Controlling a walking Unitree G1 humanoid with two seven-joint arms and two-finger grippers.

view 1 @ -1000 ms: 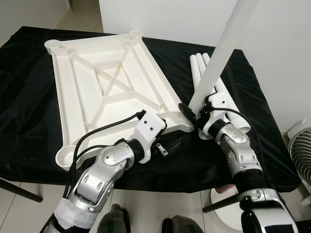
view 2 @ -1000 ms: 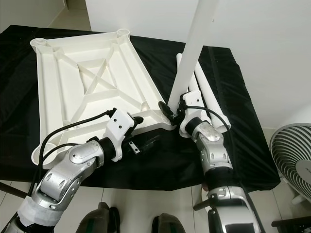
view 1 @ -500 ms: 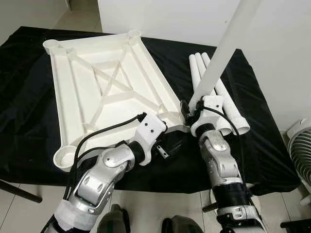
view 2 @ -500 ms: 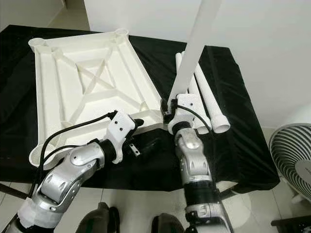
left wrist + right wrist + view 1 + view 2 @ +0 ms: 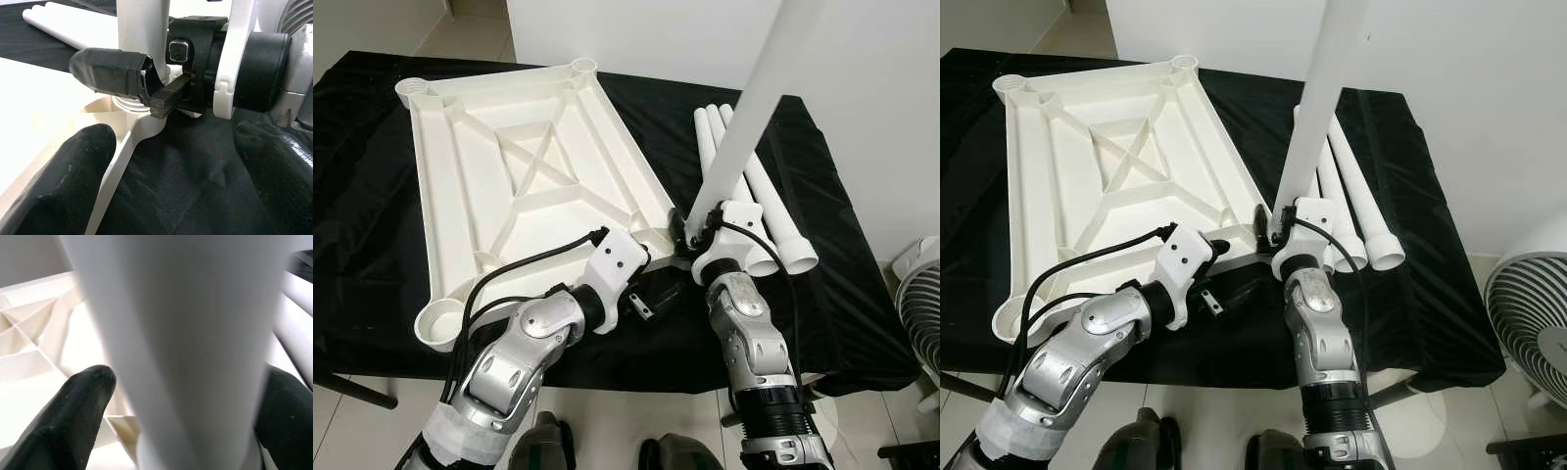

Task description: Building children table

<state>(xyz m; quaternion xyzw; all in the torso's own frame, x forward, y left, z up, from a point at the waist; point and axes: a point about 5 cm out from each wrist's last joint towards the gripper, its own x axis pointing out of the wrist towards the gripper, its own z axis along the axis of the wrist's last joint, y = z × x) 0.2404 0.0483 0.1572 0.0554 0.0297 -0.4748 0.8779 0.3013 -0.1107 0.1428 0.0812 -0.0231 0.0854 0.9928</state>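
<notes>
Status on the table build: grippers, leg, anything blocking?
Right gripper open around upright leg, its foot at tabletop corner socket. Left gripper open beside that corner. Three spare legs alongside, not blocking.

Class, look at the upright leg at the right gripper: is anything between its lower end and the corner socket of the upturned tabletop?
Nothing visible. The leg, between the right gripper's open fingers, already stands at the near right corner socket of the tabletop. The left gripper waits beside it, jaws open. Three spare legs lie clear to the right.
</notes>
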